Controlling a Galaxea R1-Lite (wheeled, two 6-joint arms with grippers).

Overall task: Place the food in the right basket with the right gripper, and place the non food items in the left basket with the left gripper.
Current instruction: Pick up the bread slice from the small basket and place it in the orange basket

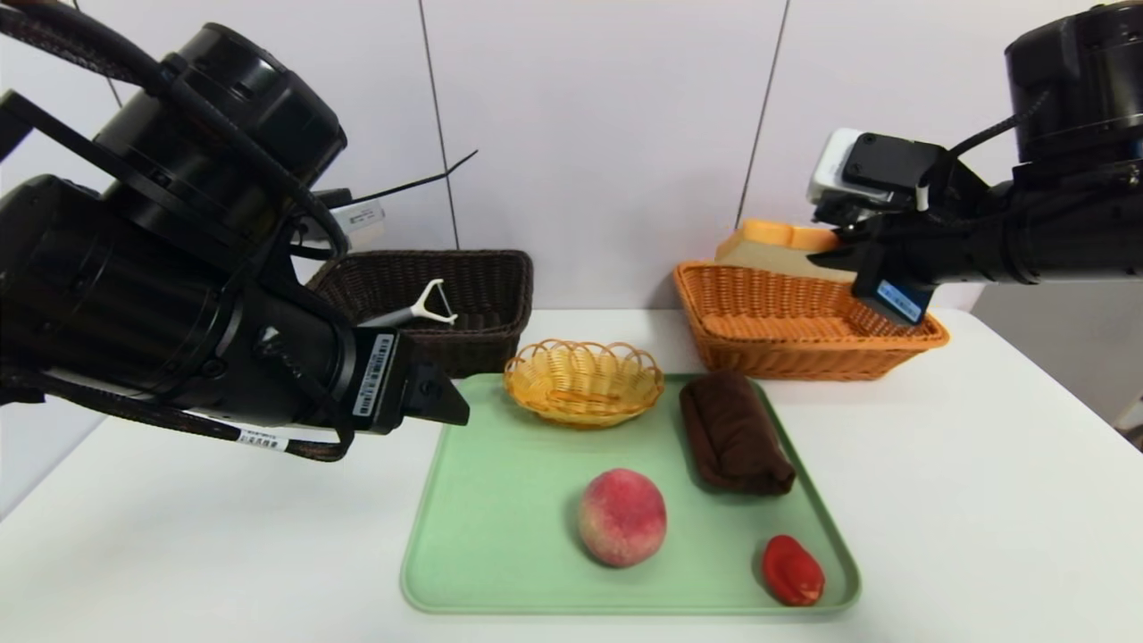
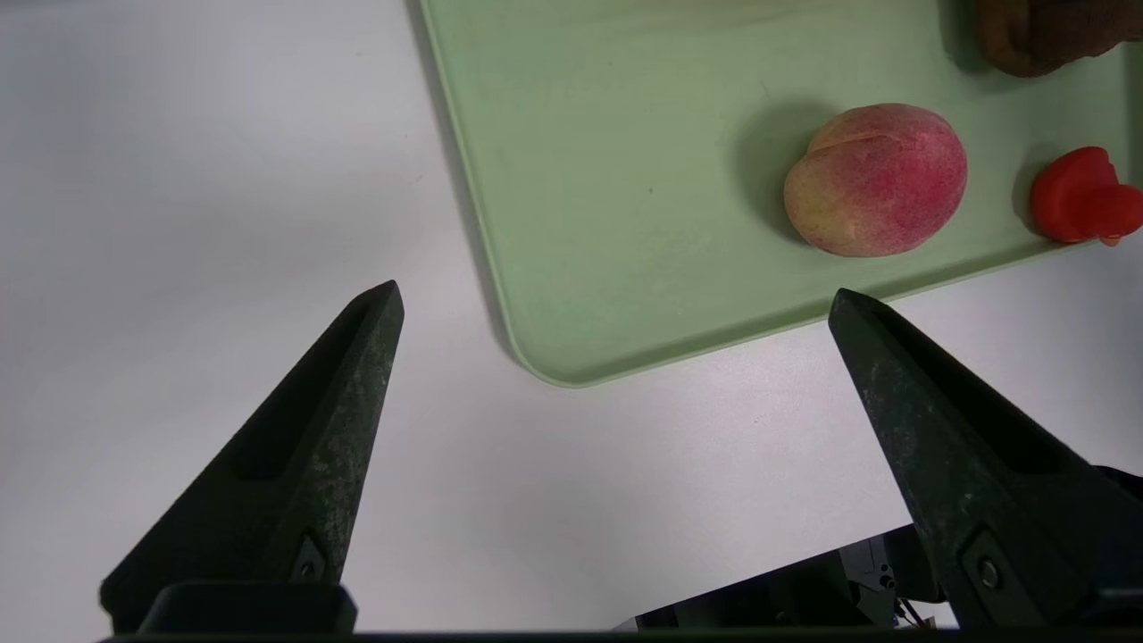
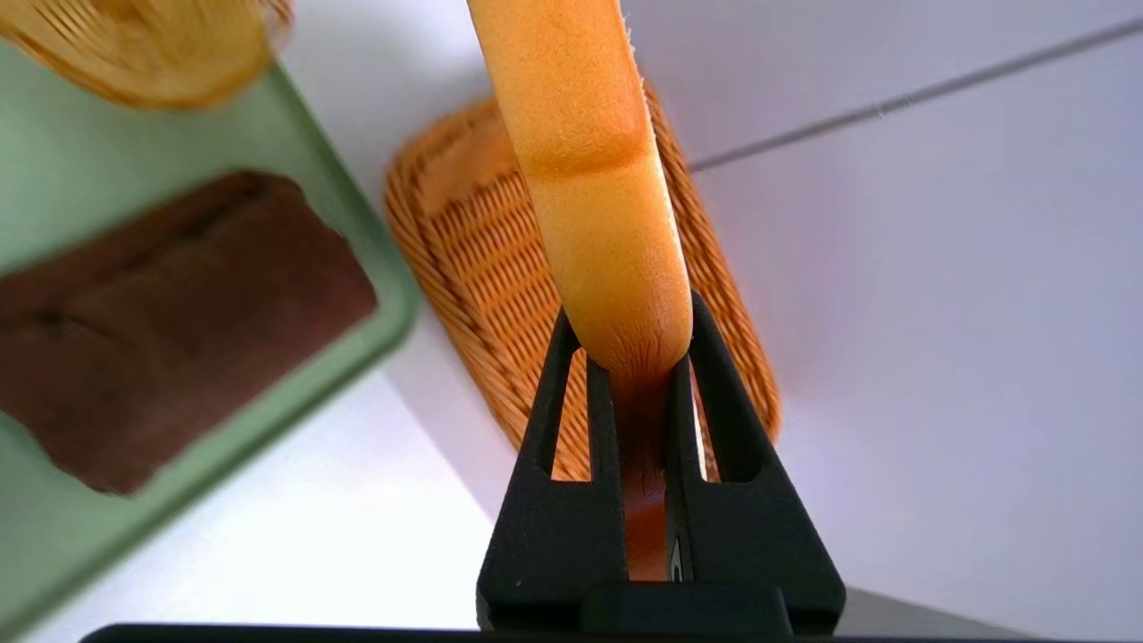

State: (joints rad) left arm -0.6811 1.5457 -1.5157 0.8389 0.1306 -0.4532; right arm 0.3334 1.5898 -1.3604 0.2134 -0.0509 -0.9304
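Bright, even light from above; soft short shadows pool beside the peach (image 1: pixel 621 517) and red piece (image 1: pixel 791 570) on the green tray (image 1: pixel 500 536). The right wrist view blurs the brown cloth (image 3: pixel 170 321) and small wicker basket (image 3: pixel 143 45); the bread slice (image 3: pixel 589 179) stays sharp

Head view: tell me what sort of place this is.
Probably a lab or test bench rather than a kitchen: a bare white table, plain panelled wall, and a staged green tray between two sorting baskets.
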